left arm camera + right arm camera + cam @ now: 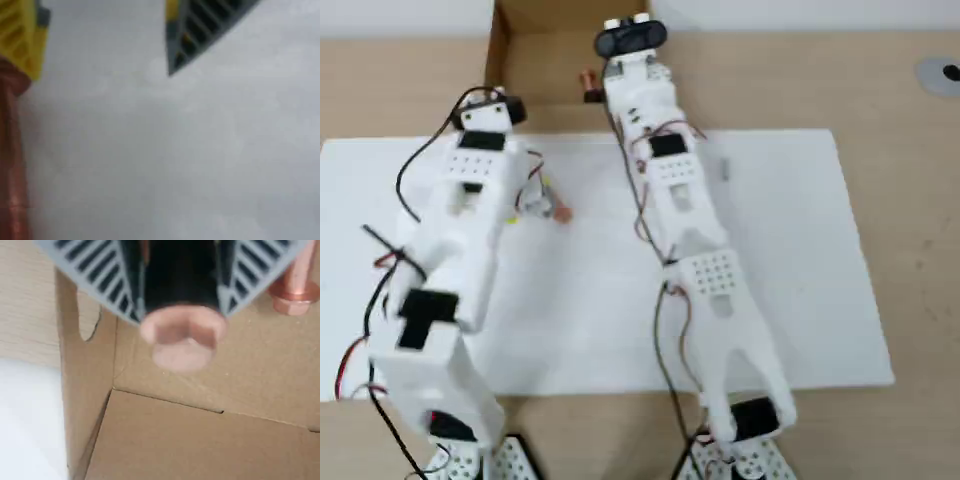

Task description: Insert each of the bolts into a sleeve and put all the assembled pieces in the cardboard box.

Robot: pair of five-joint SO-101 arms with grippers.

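Note:
My right gripper (182,315) hangs inside the cardboard box (85,390), shut on a copper bolt piece (182,337) whose hex head faces the camera. A second copper piece (295,287) lies on the box's floor behind it. From above, the right gripper (592,85) sits over the cardboard box (525,65) at the table's far side. My left gripper (100,74) is open, low over the white sheet, with a copper piece (11,150) just beside its yellow finger (22,42). From above, that copper piece (560,212) lies next to the left gripper (542,198).
A white sheet (780,250) covers the middle of the wooden table (910,180). Both arms' bases stand at the near edge. Loose red and black wires run along both arms. A grey round fitting (940,75) sits at the far right.

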